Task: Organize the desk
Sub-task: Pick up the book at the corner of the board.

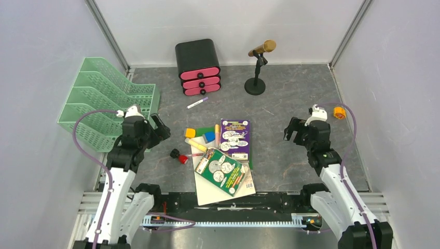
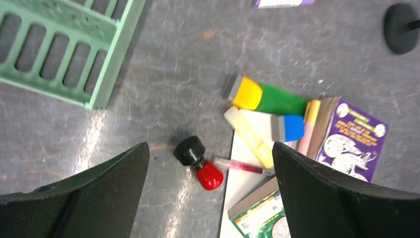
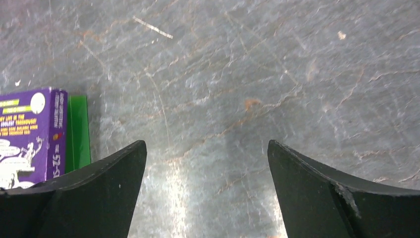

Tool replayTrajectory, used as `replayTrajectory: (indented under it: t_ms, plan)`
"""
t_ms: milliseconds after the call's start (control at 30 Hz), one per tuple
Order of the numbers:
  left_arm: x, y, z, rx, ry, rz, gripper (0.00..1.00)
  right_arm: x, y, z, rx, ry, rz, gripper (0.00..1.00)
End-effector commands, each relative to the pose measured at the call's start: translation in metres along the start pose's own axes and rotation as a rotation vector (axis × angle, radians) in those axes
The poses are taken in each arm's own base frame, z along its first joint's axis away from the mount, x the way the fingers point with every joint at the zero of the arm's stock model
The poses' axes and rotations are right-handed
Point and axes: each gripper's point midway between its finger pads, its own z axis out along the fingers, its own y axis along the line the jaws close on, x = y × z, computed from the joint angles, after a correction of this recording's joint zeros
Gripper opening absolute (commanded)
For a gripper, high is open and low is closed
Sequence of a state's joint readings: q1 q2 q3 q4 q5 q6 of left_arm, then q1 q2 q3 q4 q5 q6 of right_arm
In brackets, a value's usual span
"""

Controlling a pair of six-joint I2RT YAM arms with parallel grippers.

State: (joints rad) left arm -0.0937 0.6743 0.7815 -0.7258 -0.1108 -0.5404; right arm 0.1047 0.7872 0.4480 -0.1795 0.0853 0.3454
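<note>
The desk (image 1: 296,98), dark grey w/ pale veins, is seen filling the cell floor betw. the pale walls. At its far-left corner, along the left edge, a mint-green tiered tray (image 1: 96,101) is set. Just right of the tray, the left pincer (image 1: 159,126) is held above the desk, jaws spread wide, nothing betw. them.

Toward the near edge from it, a red bulb w/ black cap (image 1: 179,155) is laid on its side on bare desk. At the far edge, left of centre, a black drawer box (image 1: 197,65) w/ 3 pink fronts is stood. A white-and-purple pen (image 1: 197,102) is laid just in front of it.

Mid-desk, chunky markers (image 1: 200,137) in yellow, green & blue are bunched at the far end of a white sheet (image 1: 207,194), which reaches the near edge. A green booklet (image 1: 224,170) is laid tilted on that sheet. A purple booklet (image 1: 235,137) is laid just beyond it, toward the far edge.

Right of centre at the far edge, a gold mic on a black stand (image 1: 257,67) is stood upright. The right pincer (image 1: 292,129) is held over bare desk, well right of the booklets, jaws spread, nothing gripped. A small orange item (image 1: 339,112) is seen near the right edge; what it is can't be told.
</note>
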Motion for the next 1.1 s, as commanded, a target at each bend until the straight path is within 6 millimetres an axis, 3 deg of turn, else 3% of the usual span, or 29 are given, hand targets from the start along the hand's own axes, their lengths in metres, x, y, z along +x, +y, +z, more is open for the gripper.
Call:
replayTrajectory:
  t_ms: [0,133,267,533,800,867,933,1067]
  plan:
    - [0.026,0.003,0.001,-0.042,0.146,-0.068,1.0,0.027,0.014,-0.012,-0.099,0.105,-0.002,0.98]
    - [0.042,-0.018,-0.002,0.083,0.241,-0.068,1.0,0.045,0.018,-0.017,-0.153,0.155,-0.039,0.98]
    - [0.049,-0.042,-0.005,0.226,0.291,-0.046,1.0,0.05,0.025,-0.019,-0.202,0.184,-0.064,0.98]
    - [0.071,-0.039,0.019,0.196,0.396,-0.085,1.0,0.061,0.044,-0.01,-0.334,0.27,-0.127,0.98]
    - [0.096,-0.051,0.025,0.228,0.524,-0.23,1.0,0.06,0.062,0.003,-0.401,0.315,-0.066,0.98]
    - [0.099,-0.051,0.024,0.229,0.533,-0.246,1.0,0.051,0.06,0.01,-0.361,0.297,-0.042,0.98]
    - [0.102,-0.051,0.024,0.237,0.534,-0.263,1.0,0.028,0.061,0.021,-0.312,0.248,0.017,0.98]
    - [0.104,-0.054,0.023,0.263,0.534,-0.276,1.0,-0.039,0.091,0.047,-0.359,0.133,0.118,0.98]
